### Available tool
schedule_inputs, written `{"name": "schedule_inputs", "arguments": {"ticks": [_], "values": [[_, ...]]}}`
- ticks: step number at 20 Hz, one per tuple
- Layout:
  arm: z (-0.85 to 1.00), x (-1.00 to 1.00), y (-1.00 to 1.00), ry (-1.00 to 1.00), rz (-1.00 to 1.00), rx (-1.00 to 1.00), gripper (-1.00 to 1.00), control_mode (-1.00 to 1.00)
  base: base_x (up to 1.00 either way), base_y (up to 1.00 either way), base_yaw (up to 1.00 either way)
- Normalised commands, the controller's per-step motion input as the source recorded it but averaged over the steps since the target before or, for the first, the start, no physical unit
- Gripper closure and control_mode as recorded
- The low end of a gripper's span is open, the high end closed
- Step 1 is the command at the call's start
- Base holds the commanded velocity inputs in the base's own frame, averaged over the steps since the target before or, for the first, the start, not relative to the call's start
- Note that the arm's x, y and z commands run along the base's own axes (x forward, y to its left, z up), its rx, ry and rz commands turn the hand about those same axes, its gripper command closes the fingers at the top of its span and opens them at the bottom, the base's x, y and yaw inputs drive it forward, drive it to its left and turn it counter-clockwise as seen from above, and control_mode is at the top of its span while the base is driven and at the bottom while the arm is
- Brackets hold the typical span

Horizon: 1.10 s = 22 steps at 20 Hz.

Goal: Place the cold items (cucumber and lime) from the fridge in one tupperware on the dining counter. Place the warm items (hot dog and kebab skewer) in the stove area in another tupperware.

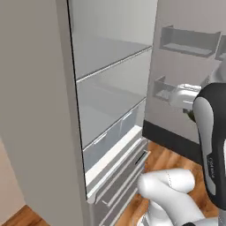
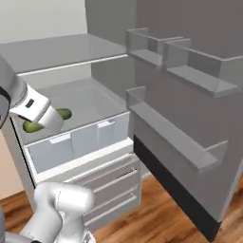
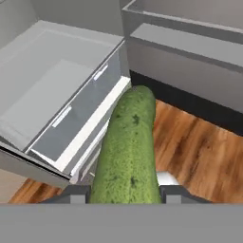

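Note:
A dark green cucumber (image 3: 128, 152) fills the middle of the hand view, and my gripper (image 3: 126, 193) is shut on its middle, with a fingertip (image 3: 78, 193) on each side. The cucumber's two ends (image 2: 64, 113) stick out on either side of my hand in the right base view, just in front of the fridge's (image 2: 71, 52) lower shelf. A small piece of the cucumber (image 1: 190, 115) peeks out below the hand in the left base view. The fridge (image 1: 110, 66) stands open with pale grey shelves (image 3: 42, 80). The lime, tupperwares, hot dog and kebab skewer are out of view.
The open fridge door (image 2: 190, 123) with its shelf bins (image 2: 194, 71) stands at the right. Clear drawers (image 2: 78, 140) and grey lower drawers (image 1: 123, 172) sit below the shelf. Wooden floor (image 3: 199, 147) lies beneath my hand.

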Motion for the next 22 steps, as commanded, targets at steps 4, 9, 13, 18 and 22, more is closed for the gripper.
{"name": "schedule_inputs", "arguments": {"ticks": [4,9,13,18,22], "values": [[0.0,0.0,0.0,0.0,0.0,0.0,1.0,1.0,-1.0,0.32,-0.87],[0.0,0.0,0.0,0.0,0.0,0.0,1.0,1.0,-1.0,0.2,-0.92],[0.0,0.0,0.0,0.0,0.0,0.0,1.0,1.0,-0.83,0.0,-1.0],[0.0,0.0,0.0,0.0,0.0,0.0,1.0,1.0,-0.33,-0.53,-0.95],[0.0,0.0,0.0,0.0,0.0,0.0,1.0,1.0,0.17,-0.75,-0.57]]}}
